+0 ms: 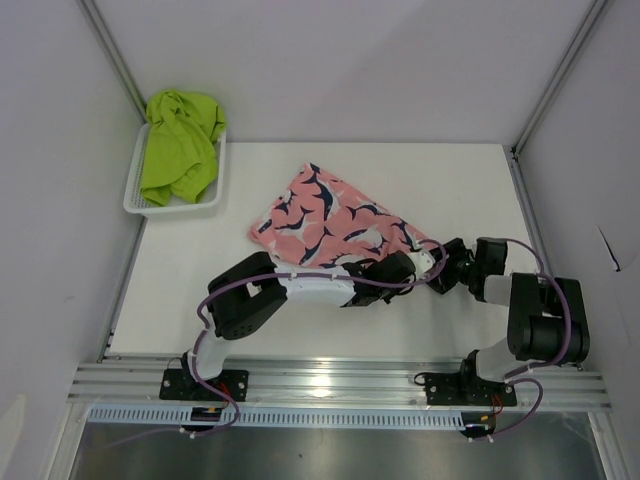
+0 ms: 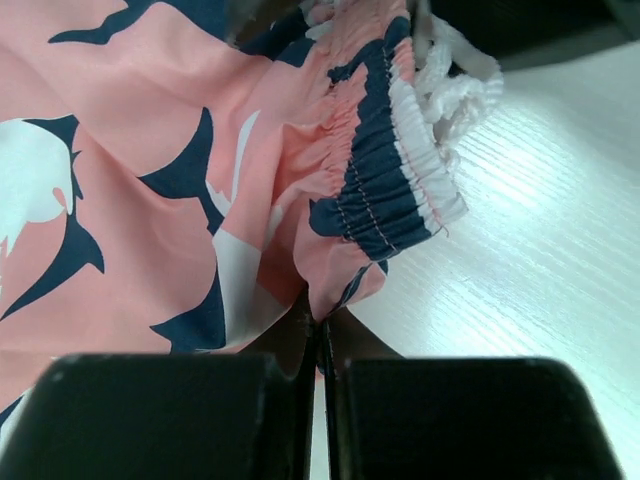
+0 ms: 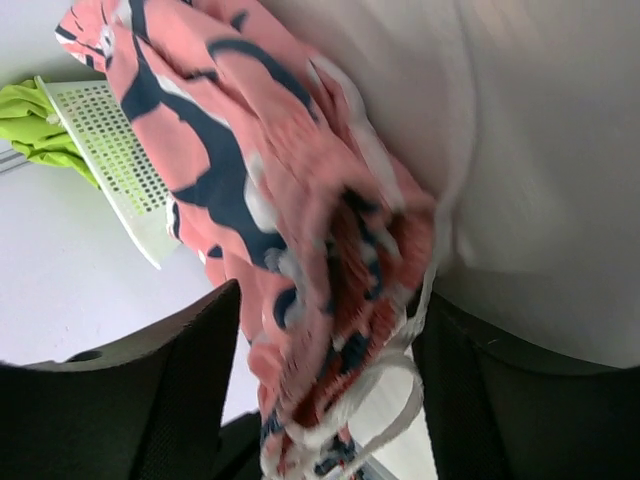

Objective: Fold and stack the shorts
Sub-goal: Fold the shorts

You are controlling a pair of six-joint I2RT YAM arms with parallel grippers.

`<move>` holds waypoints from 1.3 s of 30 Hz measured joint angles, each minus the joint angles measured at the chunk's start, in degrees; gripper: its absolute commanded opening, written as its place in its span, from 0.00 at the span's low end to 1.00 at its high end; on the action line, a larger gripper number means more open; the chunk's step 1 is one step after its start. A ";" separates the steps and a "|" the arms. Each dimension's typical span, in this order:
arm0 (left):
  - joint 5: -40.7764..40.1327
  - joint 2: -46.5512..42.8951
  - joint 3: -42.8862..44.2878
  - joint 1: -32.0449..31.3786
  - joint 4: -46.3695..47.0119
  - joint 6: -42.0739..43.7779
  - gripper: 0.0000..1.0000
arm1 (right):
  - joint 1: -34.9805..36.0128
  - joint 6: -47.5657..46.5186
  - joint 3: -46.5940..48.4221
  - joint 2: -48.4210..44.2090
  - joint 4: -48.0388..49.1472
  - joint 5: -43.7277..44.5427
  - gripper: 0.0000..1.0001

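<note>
The pink shorts [image 1: 330, 220] with a navy-and-white print lie spread on the white table, waistband end toward the arms. My left gripper [image 1: 400, 268] reaches in from the left, and in its wrist view it [image 2: 322, 335] is shut on a fold of the pink fabric [image 2: 150, 200] beside the gathered waistband [image 2: 385, 170]. My right gripper [image 1: 436, 268] sits at the same corner, open. Its fingers [image 3: 190, 370] stand wide on either side of the bunched waistband and white drawstring [image 3: 390, 400], which are blurred. The lime green shorts [image 1: 180, 150] lie heaped in the basket.
A white mesh basket [image 1: 135, 185] stands at the back left corner of the table and also shows in the right wrist view as a basket [image 3: 110, 160]. Grey walls and metal posts close in the sides. An aluminium rail [image 1: 340, 385] runs along the near edge.
</note>
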 measured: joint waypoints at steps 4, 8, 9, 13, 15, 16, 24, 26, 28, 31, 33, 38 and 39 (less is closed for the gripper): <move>1.05 -0.13 -0.17 0.00 0.74 -1.22 0.00 | 1.11 0.72 1.90 3.30 1.97 0.74 0.56; 1.66 -0.13 -0.17 0.00 1.14 -2.43 0.00 | 2.58 1.11 2.10 4.52 2.56 1.38 0.49; 1.68 -0.13 -0.17 0.00 1.14 -2.78 0.00 | 2.78 1.16 2.10 4.52 2.45 1.57 0.48; 1.68 -0.13 -0.04 0.00 0.92 -4.17 0.00 | 3.43 0.66 2.23 4.26 1.05 2.56 0.23; 1.92 -0.13 0.07 0.00 0.92 -4.76 0.00 | 3.45 0.20 2.43 4.04 -0.09 2.82 0.11; 2.12 -0.13 0.09 -0.02 0.94 -5.18 0.00 | 3.43 0.00 2.67 4.02 -0.52 2.84 0.01; 5.86 -5.25 -4.90 -1.01 2.73 -9.55 0.61 | 1.84 -12.20 12.48 4.24 -13.88 3.45 0.00; 7.32 -9.55 -7.85 -0.96 2.89 -11.28 0.63 | 1.42 -15.26 13.75 4.24 -15.67 3.58 0.00; 8.92 -14.78 -10.29 -0.26 3.19 -12.55 0.62 | 0.96 -17.94 13.92 4.24 -17.31 3.54 0.00; 10.60 -22.21 -12.00 2.93 4.72 -14.64 0.59 | 0.48 -21.53 13.92 4.26 -20.28 3.43 0.00; 11.54 -25.29 -12.22 6.32 6.25 -15.98 0.58 | 0.35 -23.52 13.92 4.26 -21.59 3.39 0.00; 17.00 -25.22 -12.22 16.79 8.33 -21.51 0.53 | 0.31 -28.41 14.12 4.26 -25.14 3.21 0.00; 18.88 -24.11 -12.24 19.10 8.66 -23.06 0.53 | 0.31 -29.29 14.21 4.26 -25.79 3.21 0.00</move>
